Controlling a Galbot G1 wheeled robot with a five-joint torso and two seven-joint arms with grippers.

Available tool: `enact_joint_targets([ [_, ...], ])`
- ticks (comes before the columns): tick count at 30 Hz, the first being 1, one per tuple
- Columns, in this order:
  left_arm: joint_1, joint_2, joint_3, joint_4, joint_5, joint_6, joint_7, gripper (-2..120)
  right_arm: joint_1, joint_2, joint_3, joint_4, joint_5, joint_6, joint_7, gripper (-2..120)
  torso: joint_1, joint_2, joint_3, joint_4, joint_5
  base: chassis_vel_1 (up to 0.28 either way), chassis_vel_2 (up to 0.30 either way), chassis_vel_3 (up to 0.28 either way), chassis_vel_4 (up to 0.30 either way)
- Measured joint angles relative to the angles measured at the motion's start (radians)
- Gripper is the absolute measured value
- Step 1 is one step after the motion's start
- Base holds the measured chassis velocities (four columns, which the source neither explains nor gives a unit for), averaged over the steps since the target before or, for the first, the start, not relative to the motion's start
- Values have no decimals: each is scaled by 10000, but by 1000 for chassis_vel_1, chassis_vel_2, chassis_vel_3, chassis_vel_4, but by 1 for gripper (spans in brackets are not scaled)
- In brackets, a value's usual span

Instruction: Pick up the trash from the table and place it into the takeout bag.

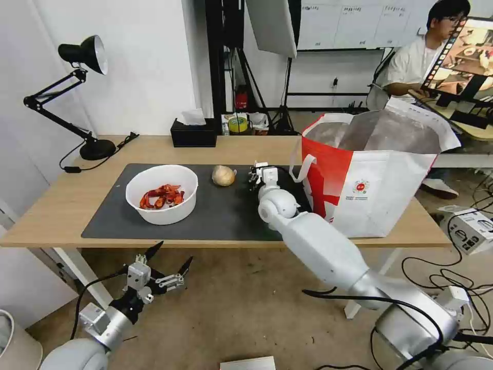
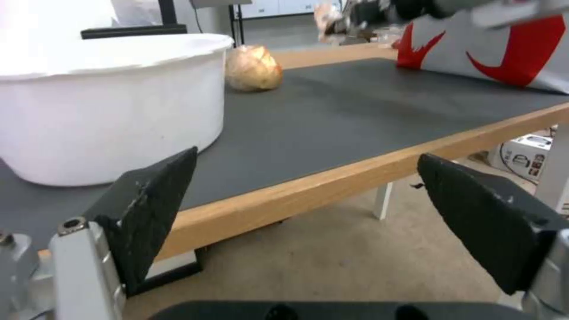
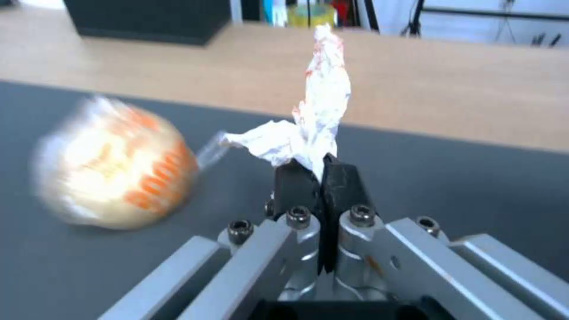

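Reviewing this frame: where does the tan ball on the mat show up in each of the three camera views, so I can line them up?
Head view: the tan ball lies on the dark grey mat, between the white bowl and the right gripper.
Left wrist view: the tan ball sits just beyond the white bowl.
Right wrist view: the tan ball, blurred, lies beside the clamped tissue wad.
Shared landmark: the mat.

Black desk lamp [image 1: 82,92], black tissue box [image 1: 193,133], what looks like a tape roll [image 1: 238,124] behind
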Motion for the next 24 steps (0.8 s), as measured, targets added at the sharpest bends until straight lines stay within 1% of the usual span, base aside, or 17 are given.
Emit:
enact_joint_targets([
  [1, 0, 0, 0, 0, 0, 0, 0, 100, 0, 0, 0, 0, 0, 0, 0, 0, 0, 0, 0, 0, 0, 0, 0, 0, 0],
  [4, 76, 45, -76, -63, -14, -1, -10, 100, -141, -499, -112, 973, 236, -8, 183, 0, 0, 0, 0, 0, 0, 0, 0, 0, 0],
  [5, 76, 45, -76, -63, -14, -1, -10, 100, -141, -499, -112, 973, 236, -8, 183, 0, 0, 0, 0, 0, 0, 0, 0, 0, 0],
  [6, 83, 45, -87, -77, -16, -1, -36, 100, -193, -651, -131, 1307, 329, -10, 270, 0, 0, 0, 0, -1, 0, 0, 0, 0, 0],
  [8, 122, 9, -86, -110, -10, -3, -217, 100, -308, -879, -138, 1863, 403, -14, 459, 0, 0, 0, 0, -2, 0, 0, 0, 0, 0],
  [9, 122, 9, -86, -110, -10, -3, -217, 100, -308, -879, -138, 1863, 403, -14, 459, 0, 0, 0, 0, -2, 0, 0, 0, 0, 0],
  [11, 168, -45, -72, -123, 24, -4, -263, 100, -390, -993, -138, 2216, 417, -22, 601, 0, 0, 0, 0, 0, -1, 0, 0, 0, 0],
  [12, 232, -91, -66, -136, 57, -7, -269, 100, -508, -1115, -123, 2580, 442, -32, 774, 0, 0, 0, 0, 1, 0, 0, 0, 0, 0],
  [13, 232, -91, -66, -136, 57, -7, -269, 100, -508, -1115, -123, 2580, 442, -32, 774, 0, 0, 0, 0, 1, 0, 0, 0, 0, 0],
  [16, 363, -116, -110, -178, 79, -25, -268, 100, -743, -1327, 11, 3230, 484, 4, 965, 0, 0, 0, 0, 1, 0, 0, 0, 0, 0],
  [17, 363, -116, -110, -178, 79, -25, -268, 100, -743, -1327, 11, 3230, 484, 4, 965, 0, 0, 0, 0, 1, 0, 0, 0, 0, 0],
  [19, 468, -66, -185, -214, 68, -28, -265, 100, -898, -1561, 147, 3682, 575, 170, 974, 0, -1, 0, 0, 1, 0, 0, 0, 0, 0],
  [20, 468, -66, -185, -214, 68, -28, -265, 100, -898, -1561, 147, 3682, 575, 170, 974, 0, -1, 0, 0, 1, 0, 0, 0, 0, 0],
  [23, 497, 26, -235, -232, 40, -28, -264, 100, -996, -2098, 363, 4373, 859, 295, 951, 0, 0, 0, 0, 0, 0, 0, 0, 0, 0],
  [24, 497, 26, -235, -232, 40, -28, -264, 100, -996, -2098, 363, 4373, 859, 295, 951, 0, 0, 0, 0, 0, 0, 0, 0, 0, 0],
])
